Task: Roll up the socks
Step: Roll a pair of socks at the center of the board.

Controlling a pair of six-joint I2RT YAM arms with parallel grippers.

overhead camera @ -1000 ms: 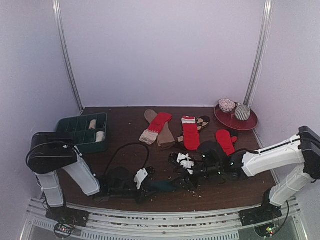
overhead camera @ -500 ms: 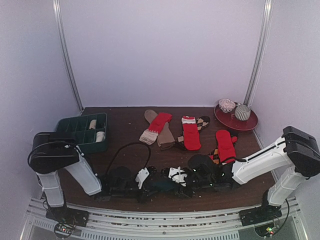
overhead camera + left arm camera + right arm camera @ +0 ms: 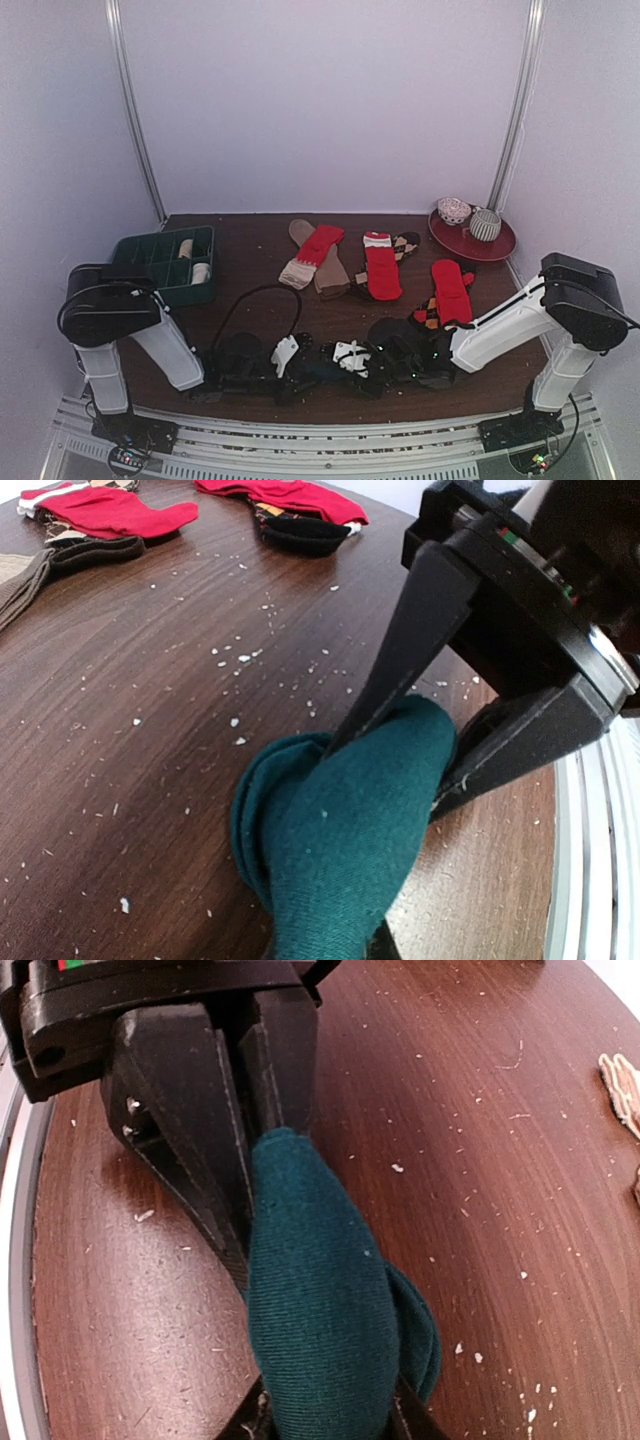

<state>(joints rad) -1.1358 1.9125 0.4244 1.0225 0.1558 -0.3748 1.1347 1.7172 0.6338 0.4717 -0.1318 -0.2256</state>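
Observation:
A dark teal sock (image 3: 321, 373) lies as a folded bundle near the table's front edge, held between both grippers. My left gripper (image 3: 296, 364) is shut on its left end and my right gripper (image 3: 346, 362) on its right end. In the left wrist view the teal sock (image 3: 340, 830) fills the bottom, with the right gripper's fingers (image 3: 400, 670) clamped on its far end. In the right wrist view the teal sock (image 3: 315, 1310) runs up into the left gripper's fingers (image 3: 200, 1130). Red socks (image 3: 381, 268) (image 3: 450, 286), and a red one on beige and brown socks (image 3: 315, 252), lie flat behind.
A dark green compartment tray (image 3: 150, 262) with cream rolls (image 3: 186, 248) stands at the back left. A red plate (image 3: 495, 246) with two rolled bundles sits at the back right. A dark patterned sock (image 3: 405, 243) lies by the red ones. White crumbs speckle the brown table (image 3: 250, 240).
My right gripper has moved left along the front edge and now meets the left gripper at the teal sock. The left arm has stayed put.

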